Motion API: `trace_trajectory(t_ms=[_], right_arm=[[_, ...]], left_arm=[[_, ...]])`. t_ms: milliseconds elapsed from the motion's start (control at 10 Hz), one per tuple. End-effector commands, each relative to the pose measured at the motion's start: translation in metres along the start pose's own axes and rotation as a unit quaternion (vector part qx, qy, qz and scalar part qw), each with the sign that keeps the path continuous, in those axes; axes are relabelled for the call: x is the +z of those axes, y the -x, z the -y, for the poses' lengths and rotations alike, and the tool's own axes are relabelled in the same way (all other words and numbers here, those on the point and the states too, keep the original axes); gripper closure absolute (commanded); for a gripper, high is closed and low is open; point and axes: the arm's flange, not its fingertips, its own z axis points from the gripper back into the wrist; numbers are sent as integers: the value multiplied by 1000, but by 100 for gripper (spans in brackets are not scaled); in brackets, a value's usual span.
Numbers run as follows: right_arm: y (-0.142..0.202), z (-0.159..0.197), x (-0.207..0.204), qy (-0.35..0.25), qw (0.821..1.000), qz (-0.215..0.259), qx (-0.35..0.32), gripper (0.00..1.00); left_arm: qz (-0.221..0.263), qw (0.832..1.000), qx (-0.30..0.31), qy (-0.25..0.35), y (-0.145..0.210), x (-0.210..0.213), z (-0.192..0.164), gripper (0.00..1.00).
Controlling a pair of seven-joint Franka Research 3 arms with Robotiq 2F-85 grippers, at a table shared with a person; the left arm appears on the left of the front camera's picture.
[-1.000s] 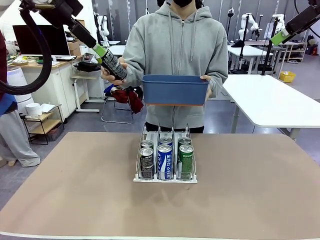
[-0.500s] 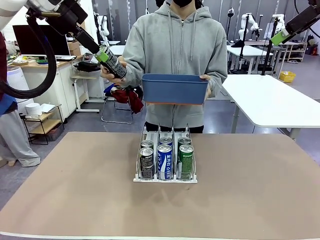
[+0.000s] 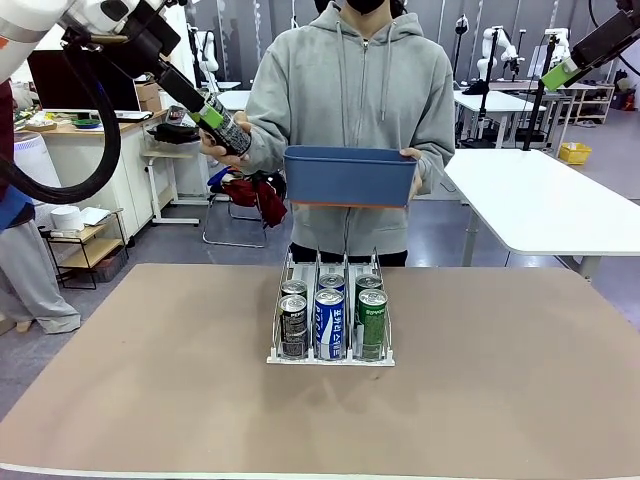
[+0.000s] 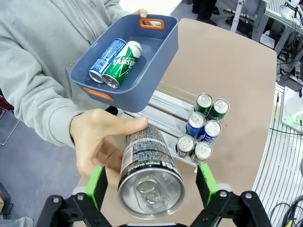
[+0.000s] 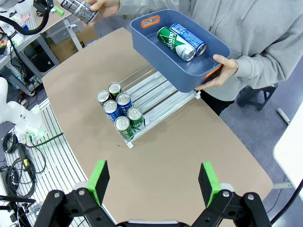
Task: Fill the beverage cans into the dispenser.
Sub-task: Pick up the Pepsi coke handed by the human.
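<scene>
Left fingers spread around black can in person's hand; right fingers spread, empty.

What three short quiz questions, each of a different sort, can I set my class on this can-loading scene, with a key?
1. True or false: the rack on the table holds six cans.
2. What lies in the blue bin? A: one blue can and one green can. B: two black cans. C: one bottle.
3. Fill in: the black can between the open fingers of the left gripper is held by the person's ____.

Key: 1 true; 2 A; 3 hand.
</scene>
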Motion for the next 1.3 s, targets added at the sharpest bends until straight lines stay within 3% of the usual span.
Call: trace_trajectory(t_ms=[0, 300, 400, 500, 600, 700, 800, 1200], right_arm=[[0, -1, -2, -1, 1000, -1, 0, 0], [0, -1, -2, -1, 1000, -1, 0, 0], [0, -1, -2, -1, 1000, -1, 0, 0], [0, -1, -2, -1, 1000, -1, 0, 0], [0, -1, -2, -1, 1000, -1, 0, 0], [0, -1, -2, -1, 1000, -1, 0, 0], [0, -1, -2, -1, 1000, -1, 0, 0], [0, -1, -2, -1, 1000, -1, 0, 0]], left_arm=[[13, 1000, -9, 1, 2, -3, -5, 0], [0, 1000, 0, 1, 0, -1, -1, 0], [-1, 1000, -1, -1, -1, -2, 0, 60], [-6, 1000, 0, -17, 1, -1, 0, 60], [-8, 1000, 0, -18, 1, 1, 0, 100], [-10, 1000, 2, -21, 1, 2, 1, 66], [-14, 1000, 2, -23, 1, 2, 1, 100], [-39, 999, -13, -26, -1, 5, 2, 100]])
